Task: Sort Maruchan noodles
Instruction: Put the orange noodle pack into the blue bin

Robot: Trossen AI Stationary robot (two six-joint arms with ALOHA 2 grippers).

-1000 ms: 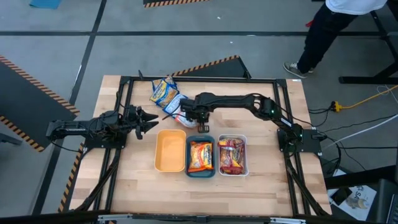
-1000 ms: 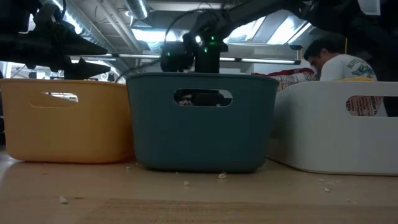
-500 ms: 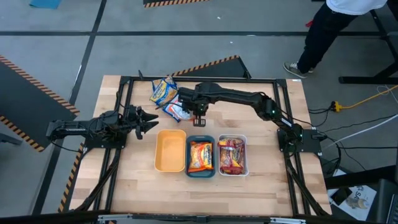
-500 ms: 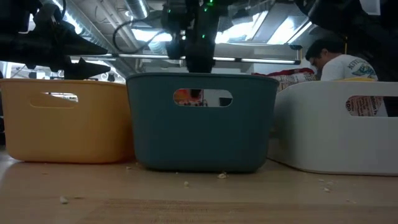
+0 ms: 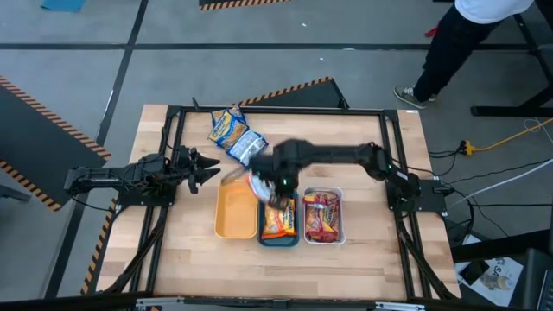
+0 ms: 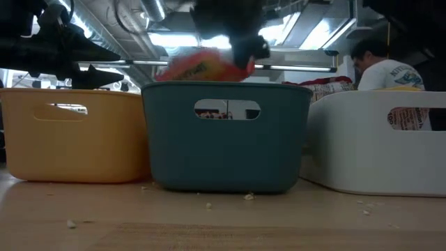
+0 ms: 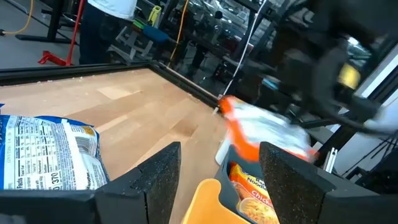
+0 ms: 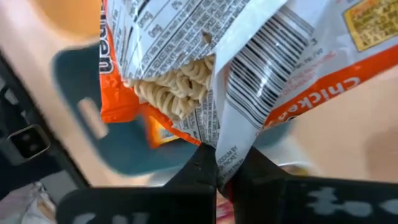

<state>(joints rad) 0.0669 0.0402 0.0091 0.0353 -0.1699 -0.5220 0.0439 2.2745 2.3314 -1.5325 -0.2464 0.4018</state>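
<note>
One packet in the grip: an orange-and-white chicken packet [image 5: 261, 184] hangs above the seam between the yellow tray and the teal tray, centre of the high view; in the low view [image 6: 202, 67] it floats over the teal tray's rim.
Right hand [image 8: 227, 169]: fingers pressed together on a fold of this packet's wrapper; the arm reaches in from the right of the high view.
Teal tray [image 5: 278, 241]: middle of the row, holds an orange packet [image 5: 278, 218] lying flat.
White tray [image 5: 323, 191]: right of the teal one with a narrow gap between them, holds a red-brown packet [image 5: 321, 216].
Yellow tray [image 5: 233, 216]: left of the row, nothing visible inside.
Three loose packets: a yellow one [image 5: 227, 127], a blue-white one [image 5: 247, 145] and another partly under the yellow one lie touching on the tabletop [image 5: 363, 259], above the trays in the high view.
Left hand [image 5: 206, 168]: fingers apart, holding nothing, hovering left of the yellow tray.
Person: legs [image 5: 445, 52] at the upper right of the high view, beyond the tabletop.
</note>
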